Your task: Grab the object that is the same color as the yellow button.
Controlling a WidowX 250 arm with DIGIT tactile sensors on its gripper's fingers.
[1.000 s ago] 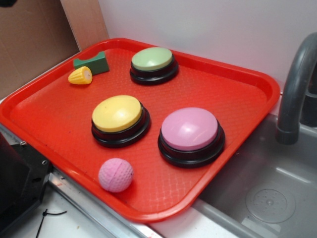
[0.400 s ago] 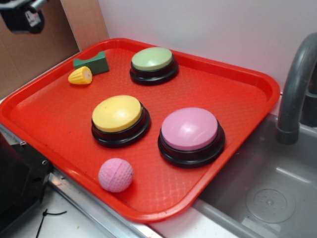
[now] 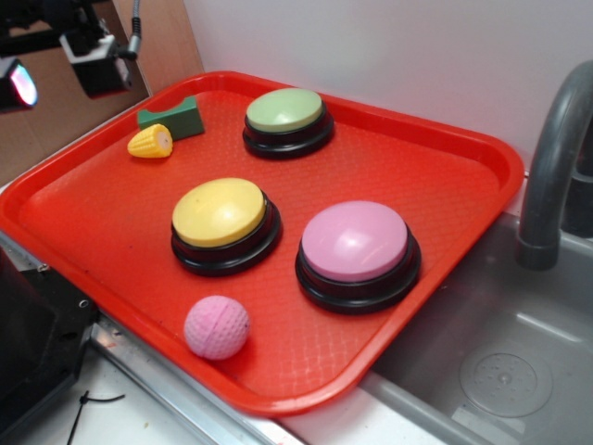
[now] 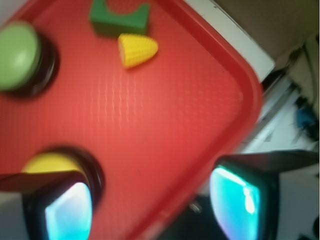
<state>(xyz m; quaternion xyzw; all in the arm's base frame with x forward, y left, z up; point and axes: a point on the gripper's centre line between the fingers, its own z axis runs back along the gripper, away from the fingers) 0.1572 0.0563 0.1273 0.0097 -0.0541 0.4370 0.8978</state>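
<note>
The small yellow corn piece (image 3: 151, 142) lies on the red tray (image 3: 491, 153) at its far left, next to a green block (image 3: 173, 116). It also shows in the wrist view (image 4: 137, 50), near the top, ahead of the fingers. The yellow button (image 3: 220, 211) stands mid-tray; in the wrist view the left finger partly hides the yellow button (image 4: 47, 162). My gripper (image 3: 57, 76) hangs high over the tray's far left edge, above and left of the corn. In the wrist view the gripper (image 4: 154, 205) is open wide and empty.
A green-domed button (image 3: 285, 111) stands at the back and a pink-domed button (image 3: 355, 241) to the right of the yellow one. A pink dimpled ball (image 3: 217, 326) lies near the front rim. A grey faucet (image 3: 556, 158) and a sink (image 3: 500, 371) are on the right.
My gripper has come into view at the top left and moved right and down toward the tray's corner. The objects on the tray have not moved.
</note>
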